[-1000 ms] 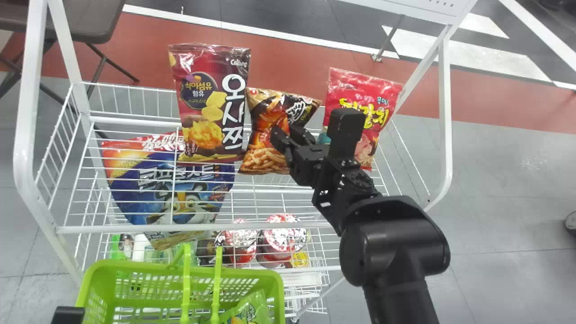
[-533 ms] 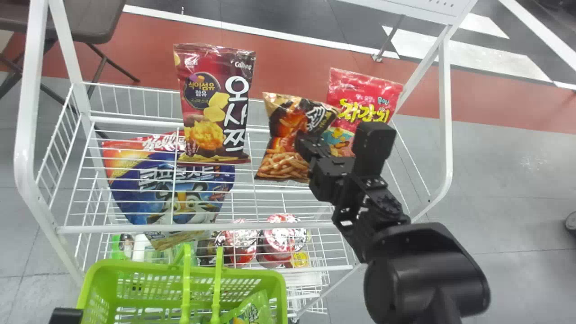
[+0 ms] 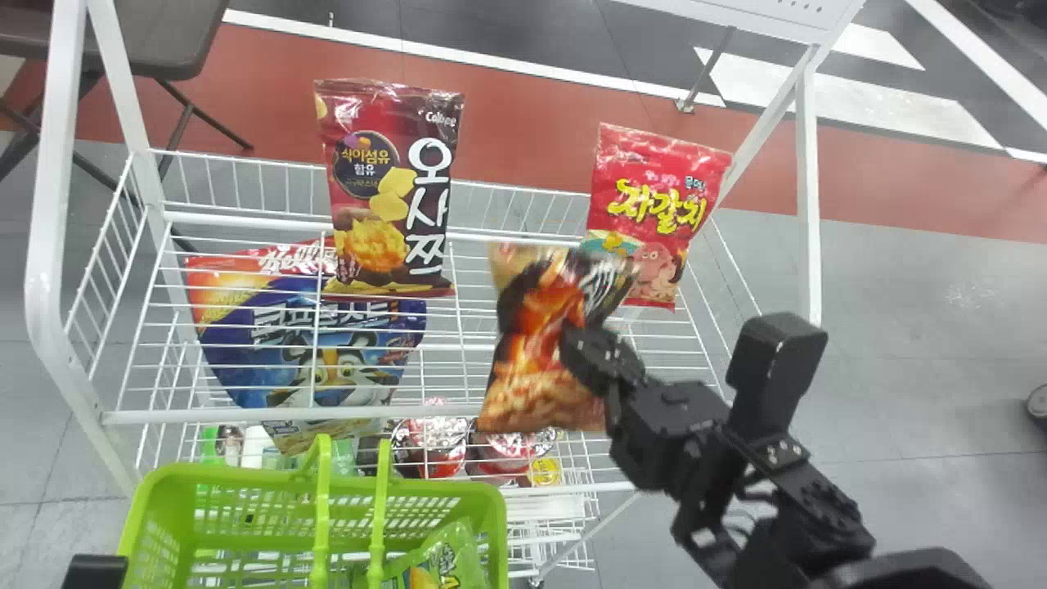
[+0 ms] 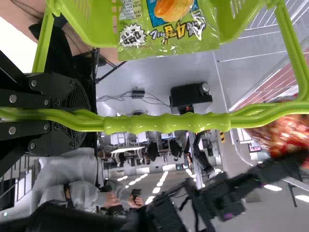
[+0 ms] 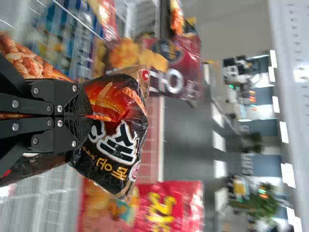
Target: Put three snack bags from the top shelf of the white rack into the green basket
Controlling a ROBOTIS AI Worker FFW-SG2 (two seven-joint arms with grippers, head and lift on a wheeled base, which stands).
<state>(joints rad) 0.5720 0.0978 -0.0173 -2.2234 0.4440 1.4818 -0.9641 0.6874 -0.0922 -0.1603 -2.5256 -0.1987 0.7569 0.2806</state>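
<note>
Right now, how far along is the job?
Done: one green snack bag, in the green plastic basket. The right gripper holds an orange-and-black one. Left: placing that, then probably the dark-red bag or the bright-red bag on the white rack.

Lower down at the left, beneath wire mesh, lies a large blue cereal bag (image 3: 327,335) with a striped cartoon animal on its front. Near it, to its right, sit two lidded noodle cups (image 3: 436,446) in red and white, side by side, with a small yellow-topped item (image 3: 545,470) beside the right one. Toward the near left are a green container (image 3: 210,446) and a white one (image 3: 252,448). At the far left stands a brown seat or tabletop (image 3: 139,37) on thin dark legs. The floor (image 3: 916,343) is grey, crossed farther off by a red band (image 3: 523,123) and white stripes (image 3: 859,98). The right wrist view has a leafy green plant (image 5: 264,200) in the background.
</note>
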